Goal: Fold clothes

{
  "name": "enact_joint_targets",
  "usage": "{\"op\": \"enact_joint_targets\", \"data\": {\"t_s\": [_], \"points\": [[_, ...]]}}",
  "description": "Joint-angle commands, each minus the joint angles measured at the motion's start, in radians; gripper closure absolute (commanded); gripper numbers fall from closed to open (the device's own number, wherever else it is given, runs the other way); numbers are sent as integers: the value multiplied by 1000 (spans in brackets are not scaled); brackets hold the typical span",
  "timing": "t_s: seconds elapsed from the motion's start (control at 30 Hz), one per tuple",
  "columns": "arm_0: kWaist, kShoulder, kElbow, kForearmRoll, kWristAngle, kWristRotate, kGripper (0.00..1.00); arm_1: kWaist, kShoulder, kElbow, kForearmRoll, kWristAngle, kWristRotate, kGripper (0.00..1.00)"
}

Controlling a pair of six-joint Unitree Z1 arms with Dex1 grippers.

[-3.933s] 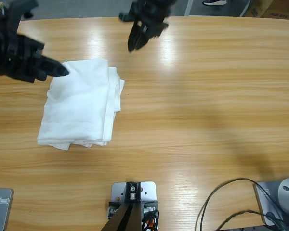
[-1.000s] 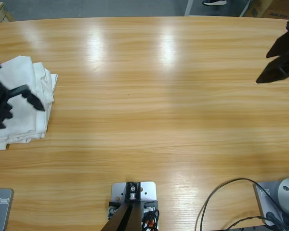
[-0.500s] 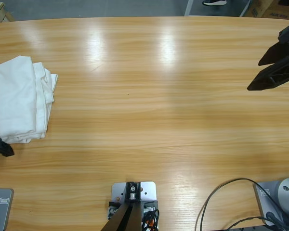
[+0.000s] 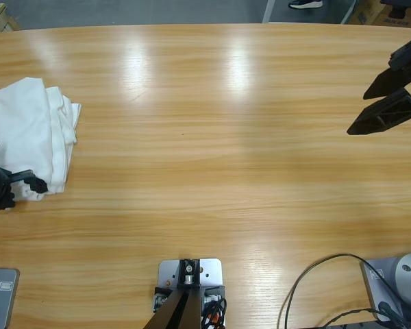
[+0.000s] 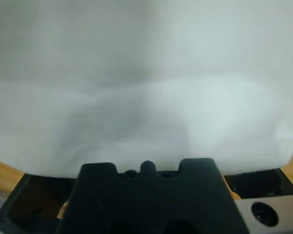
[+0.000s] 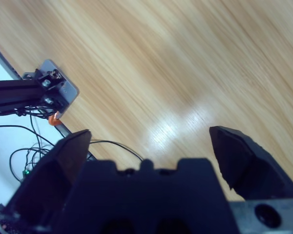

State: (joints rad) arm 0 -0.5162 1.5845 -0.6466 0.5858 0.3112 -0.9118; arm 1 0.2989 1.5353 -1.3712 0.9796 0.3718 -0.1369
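The clothes [image 4: 27, 130] lie as a folded white pile at the table's far left edge. My left gripper [image 4: 17, 184] is at the pile's near corner, touching the cloth. In the left wrist view, white cloth [image 5: 146, 83] fills almost the whole picture, right up against the gripper's black body. My right gripper [image 4: 359, 113] hovers open over bare wood near the table's right edge, far from the clothes. Its two jaws stand wide apart over the wood [image 6: 151, 136] with nothing between them.
The long wooden table [image 4: 212, 137] stretches between the two grippers. A black cable [image 4: 315, 288] loops at the near right edge. The right wrist view shows a metal bracket with wires [image 6: 51, 92] beyond the table's edge.
The pile was moved from left of centre to the far left edge. The left gripper has come back onto the pile's near corner. The right arm swung from top centre to the right edge.
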Motion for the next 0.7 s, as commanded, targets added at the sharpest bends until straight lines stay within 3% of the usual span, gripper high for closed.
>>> {"op": "enact_joint_targets", "data": {"t_s": [0.03,0.13,0.37,0.57,0.7], "points": [[180,-53,45,-117,30,113,0,12,15,54,-32,21,20,0],[262,-13,-21,-128,20,198,0,12,20,64,-43,24,23,0],[364,108,-103,-127,16,208,0,12,29,64,-48,24,30,0],[393,221,-212,-153,-23,209,0,13,39,51,-46,29,33,0],[368,102,-301,-77,-67,99,0,13,17,51,-36,38,33,0]]}}
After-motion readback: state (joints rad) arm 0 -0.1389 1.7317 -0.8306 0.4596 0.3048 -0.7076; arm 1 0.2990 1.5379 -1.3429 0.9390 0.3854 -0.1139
